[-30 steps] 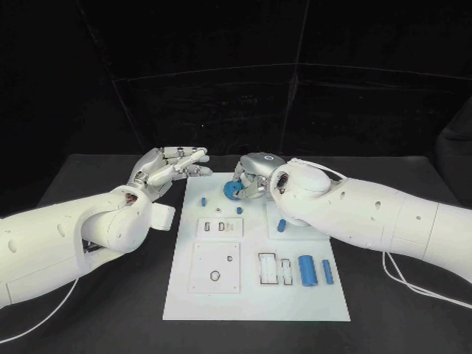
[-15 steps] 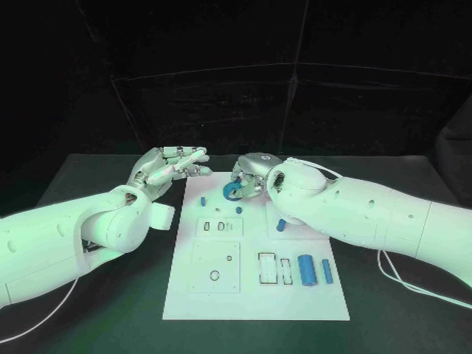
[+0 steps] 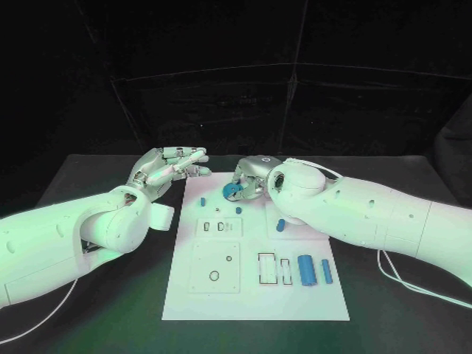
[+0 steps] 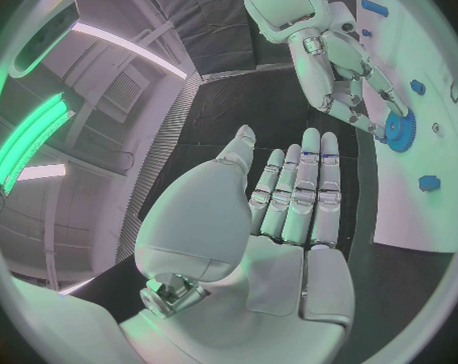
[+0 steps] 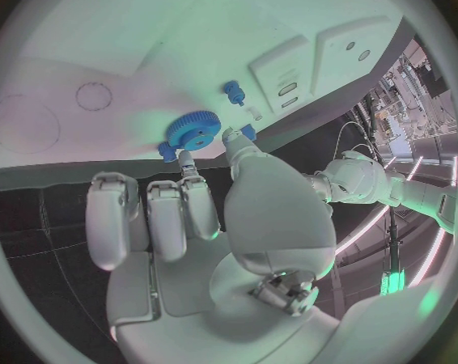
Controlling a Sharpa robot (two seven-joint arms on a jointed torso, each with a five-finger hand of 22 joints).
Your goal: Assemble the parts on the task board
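Head view. The white task board (image 3: 255, 258) lies lengthwise on the black surface (image 3: 108, 310), in the centre of the frame. The right hand (image 3: 249, 179) sits at the board's upper edge and pinches a blue gear (image 3: 233, 191) between its fingertips, just above the board's top end. The left hand (image 3: 170, 167) hovers beyond the board's upper left corner, fingers extended and close together, grasping nothing. On the board, a small blue peg (image 3: 203, 200) lies at upper left, another blue piece (image 3: 281, 225) lies right of centre against the right arm, and two blue cylinders (image 3: 307, 271) lie side by side at lower right, beside a row of rectangular slots (image 3: 267, 268). Two raised white blocks (image 3: 218, 261) occupy the board's left half.

Left wrist view. The left hand (image 4: 280, 218) fills the middle of the circle, palm bare, fingers straight and parallel, released. At upper right the right hand (image 4: 345, 65) reaches down and holds the blue gear (image 4: 399, 127) at its fingertips, over the edge of the task board (image 4: 431, 170). Small blue parts (image 4: 428, 184) rest on the board.

Right wrist view. The right hand (image 5: 204, 218) rises from the bottom of the circle; its thumb and one finger grip the blue gear (image 5: 193, 126) against the task board (image 5: 118, 65). A small blue peg (image 5: 232, 91) stands just beside the gear, near a raised white block (image 5: 290, 77). The left hand (image 5: 353, 179) appears at the right, apart from the board.
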